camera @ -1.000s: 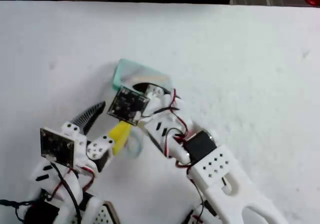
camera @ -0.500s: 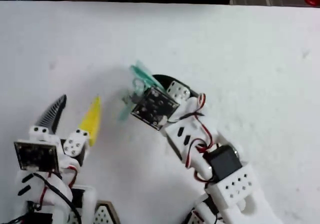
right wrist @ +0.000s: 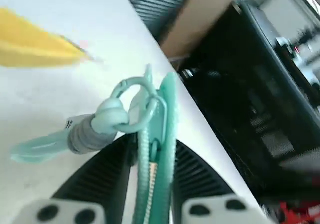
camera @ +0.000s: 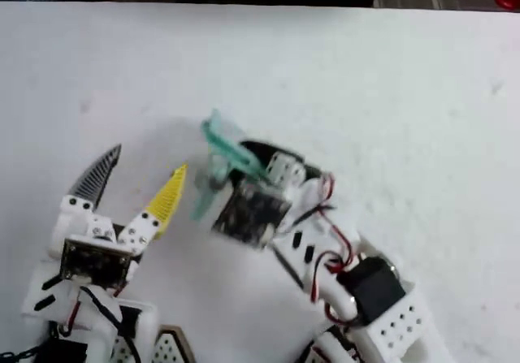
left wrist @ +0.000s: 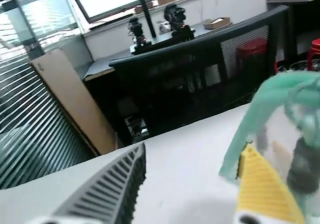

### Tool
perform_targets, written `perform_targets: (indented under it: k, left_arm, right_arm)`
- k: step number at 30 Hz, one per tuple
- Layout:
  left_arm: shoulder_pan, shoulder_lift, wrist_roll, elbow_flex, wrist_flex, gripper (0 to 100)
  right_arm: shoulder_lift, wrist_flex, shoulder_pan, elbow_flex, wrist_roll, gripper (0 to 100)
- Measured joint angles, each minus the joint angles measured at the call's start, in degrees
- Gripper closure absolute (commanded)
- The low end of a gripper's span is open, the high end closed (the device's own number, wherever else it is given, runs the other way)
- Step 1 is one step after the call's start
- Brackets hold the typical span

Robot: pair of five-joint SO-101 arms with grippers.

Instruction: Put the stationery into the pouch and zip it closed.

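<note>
Between right fingers [right wrist: 97,184] — pouch [right wrist: 167,116] edge

pouch [camera: 221,142] blurred | seemingly half hidden by right end effector [camera: 244,153]

Left arm [camera: 89,257] sits low at the near left in the high view, wrist pointing up and away. The left gripper [camera: 150,158] is spread wide, its dark ribbed finger [camera: 97,172] and yellow finger [camera: 166,196] in a V. Right arm [camera: 370,286] comes in from the lower right with its wrist rolled over, and the right gripper [right wrist: 155,144] is clamped on the edge of the teal pouch [right wrist: 167,108], one dark finger [right wrist: 107,176] on each side.
</note>
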Motion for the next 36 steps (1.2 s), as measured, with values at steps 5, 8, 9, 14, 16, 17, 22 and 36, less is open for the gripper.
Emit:
perform_targets:
  k: [5, 8, 9, 14, 16, 17, 22, 36]
  left_arm:
    - [3.4, 0.0, -2.6, 0.1, -0.9, 68]
    - [6.2, 0.0, -5.2, 0.1, -0.9, 68]
    - [7.4, 0.0, -6.0, 0.1, -0.6, 68]
    - [12.0, 0.0, -12.0, 0.1, 2.5, 68]
    - [13.0, 0.0, -12.7, 0.1, 4.0, 68]
    - [13.2, 0.0, -12.9, 0.1, 4.1, 68]
    - [15.5, -0.1, -13.0, 0.0, 6.5, 68]
    - [24.1, 0.0, -9.9, 0.2, 8.7, 73]
  right_arm:
    - [-1.7, 7.3, -4.8, -3.3, 3.3, 98.1]
    - [-1.9, 10.4, -6.5, -6.2, 4.1, 98.1]
    - [-2.0, 11.3, -6.9, -7.0, 5.2, 98.1]
    - [-2.0, 17.4, -10.0, -11.0, 10.5, 98.1]
    - [-2.0, 19.8, -11.3, -12.5, 13.3, 98.1]
    - [-2.0, 20.8, -11.8, -13.3, 14.8, 98.1]
    - [-2.1, 23.7, -14.8, -14.8, 21.5, 98.1]
    - [2.5, 25.6, -17.4, -16.3, 26.8, 98.1]
